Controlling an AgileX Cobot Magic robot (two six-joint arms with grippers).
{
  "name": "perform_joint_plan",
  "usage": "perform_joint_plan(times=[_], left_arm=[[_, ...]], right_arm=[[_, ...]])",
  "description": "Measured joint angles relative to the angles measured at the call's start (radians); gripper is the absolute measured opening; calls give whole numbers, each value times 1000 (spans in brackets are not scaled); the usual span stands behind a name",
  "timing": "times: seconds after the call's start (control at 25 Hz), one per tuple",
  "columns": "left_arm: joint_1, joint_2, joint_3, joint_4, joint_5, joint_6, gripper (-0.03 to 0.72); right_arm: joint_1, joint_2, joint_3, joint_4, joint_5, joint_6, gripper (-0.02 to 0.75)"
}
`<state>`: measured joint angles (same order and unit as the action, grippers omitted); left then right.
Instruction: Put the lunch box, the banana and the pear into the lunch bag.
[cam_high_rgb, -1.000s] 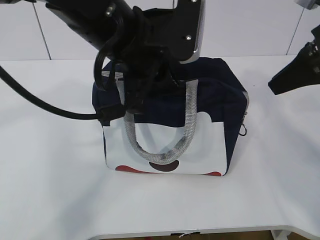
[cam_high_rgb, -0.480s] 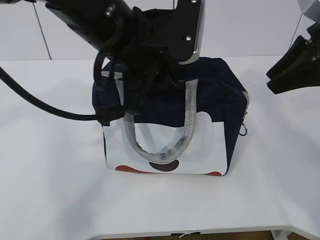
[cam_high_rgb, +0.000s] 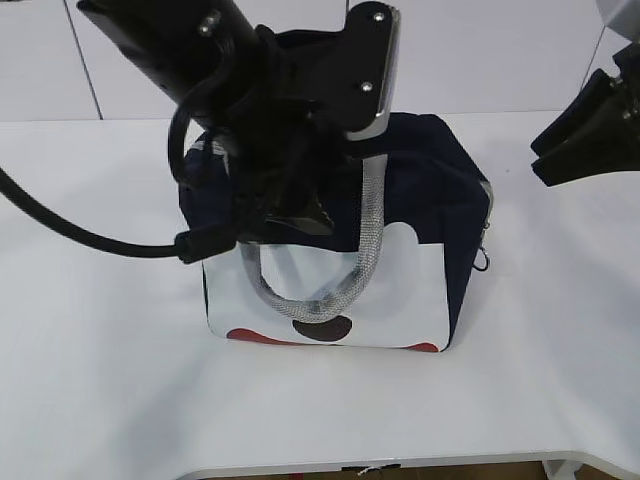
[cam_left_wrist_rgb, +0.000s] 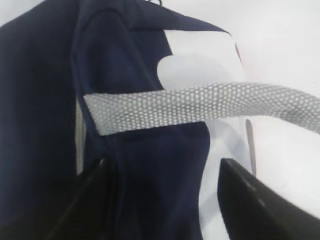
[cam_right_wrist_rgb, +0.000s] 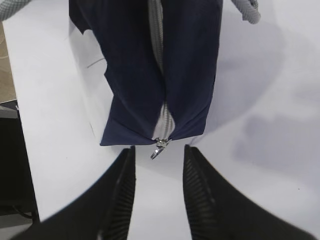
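Observation:
The navy lunch bag (cam_high_rgb: 440, 200) stands mid-table with its white-and-red front panel (cam_high_rgb: 400, 290) facing me. Its grey zipper (cam_right_wrist_rgb: 157, 50) looks closed, and the ring pull (cam_right_wrist_rgb: 156, 151) hangs at the bag's right end. My left gripper (cam_high_rgb: 285, 215) is low over the bag's top left. In the left wrist view it (cam_left_wrist_rgb: 162, 172) is open, its jaws straddling a fold of navy fabric under the grey handle (cam_left_wrist_rgb: 200, 107). My right gripper (cam_high_rgb: 540, 158) is open and empty, apart from the bag, its fingertips (cam_right_wrist_rgb: 131, 150) well short of the ring pull. The lunch box, banana and pear are out of view.
The white table (cam_high_rgb: 100, 380) spreads around the bag, with its front edge near the bottom of the exterior view. A black cable (cam_high_rgb: 70, 235) from the left arm loops over the table to the left of the bag. A white wall stands behind.
The left arm has moved slightly left and down, and the bag with its front handle has shifted left with it. The right gripper rose a little earlier and has since held still.

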<state>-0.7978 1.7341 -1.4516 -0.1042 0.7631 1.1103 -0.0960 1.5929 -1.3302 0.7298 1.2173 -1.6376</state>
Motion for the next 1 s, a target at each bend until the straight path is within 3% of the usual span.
perform_joint_plan(times=[0.52,0.84,1.0], left_arm=[[2,-115,0,75,42,-6,489],[2,-172,0,268,145,-14,430],[8,-189,0,373,173,-148,400]], right_arm=[[0,0,0,11,0,-3,284],[0,0,-33,-10,0,12,284],[0,0,-115,-63,0,96,283]])
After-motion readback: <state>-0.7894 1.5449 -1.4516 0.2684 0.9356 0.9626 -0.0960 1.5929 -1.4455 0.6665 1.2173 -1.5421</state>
